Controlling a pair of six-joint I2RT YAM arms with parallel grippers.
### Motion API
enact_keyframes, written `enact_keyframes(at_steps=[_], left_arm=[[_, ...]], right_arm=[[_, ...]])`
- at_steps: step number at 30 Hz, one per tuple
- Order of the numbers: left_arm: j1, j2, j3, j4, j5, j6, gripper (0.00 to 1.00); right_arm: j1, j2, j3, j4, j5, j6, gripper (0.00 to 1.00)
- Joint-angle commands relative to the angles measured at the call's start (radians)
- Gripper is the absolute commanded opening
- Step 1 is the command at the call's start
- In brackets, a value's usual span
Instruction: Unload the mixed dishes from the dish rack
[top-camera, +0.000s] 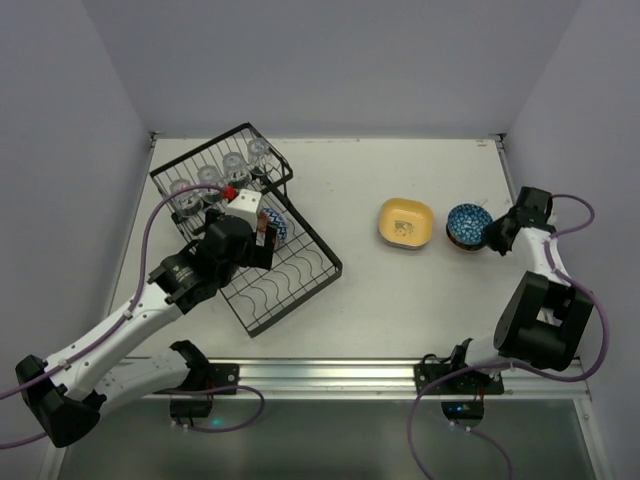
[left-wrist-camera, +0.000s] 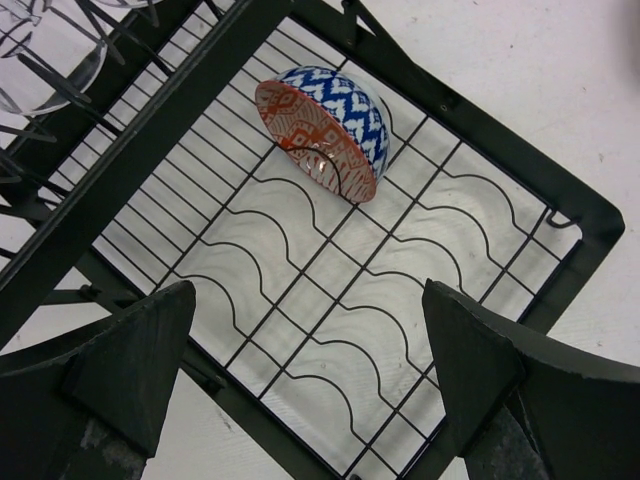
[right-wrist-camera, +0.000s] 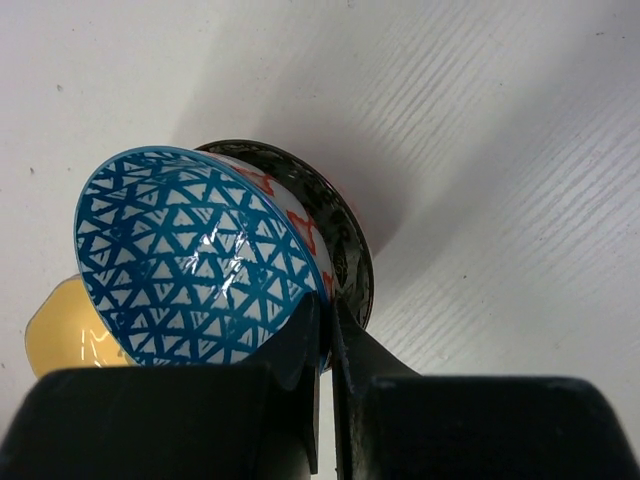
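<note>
The white surface (top-camera: 400, 310) carries the dish rack (top-camera: 285, 285) at its left side, set at an angle, with the left arm (top-camera: 130, 320) reaching over it and the right arm (top-camera: 540, 310) stretched to the far right. Out on the surface lies the yellow plate (top-camera: 405, 222), and just beside it is the blue triangle-patterned bowl (right-wrist-camera: 190, 260). It is tilted, with its rim pinched between the closed jaws of the right gripper (right-wrist-camera: 325, 320). A dark rim shows behind that bowl, but whether it is a second dish I cannot tell. In the rack's flat tray a zigzag bowl (left-wrist-camera: 335, 125) lies on its side against the wavy wires, and the clear glass cups (top-camera: 222, 175) stand in the deeper basket. The left gripper (left-wrist-camera: 308, 300) hangs above the tray with its jaws spread wide and empty. The rim pinch on the right looks thin, so letting go while the bowl is tilted could let it rock over or knock the plate. On the left, the tipped bowl could roll or skid along the wires under a closing grip, and a fingertip could catch in the grid.
</note>
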Motion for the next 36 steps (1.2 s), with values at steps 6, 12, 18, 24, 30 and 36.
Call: enact_keyframes(at_steps=[6,12,18,24,30,36], left_arm=[[0.008,-0.019,-0.016,0.044,0.061,0.032,1.00],[0.009,-0.026,-0.015,0.044,0.066,0.033,1.00],[0.016,-0.026,-0.013,0.044,0.067,0.032,1.00],[0.058,-0.022,0.002,0.063,0.104,0.001,1.00],[0.109,0.012,0.051,0.053,0.147,-0.220,1.00],[0.108,0.006,-0.079,0.269,0.215,-0.439,1.00]], right_arm=[[-0.008,-0.021,0.011,0.080,-0.035,0.024,0.14],[-0.008,-0.039,0.013,0.068,-0.052,0.024,0.19],[-0.009,-0.084,0.004,0.051,-0.049,0.029,0.61],[-0.012,-0.160,0.007,0.013,-0.097,0.029,0.72],[-0.011,-0.404,-0.094,0.097,-0.345,0.011,0.99],[-0.006,-0.620,-0.225,0.226,-0.725,0.073,0.99]])
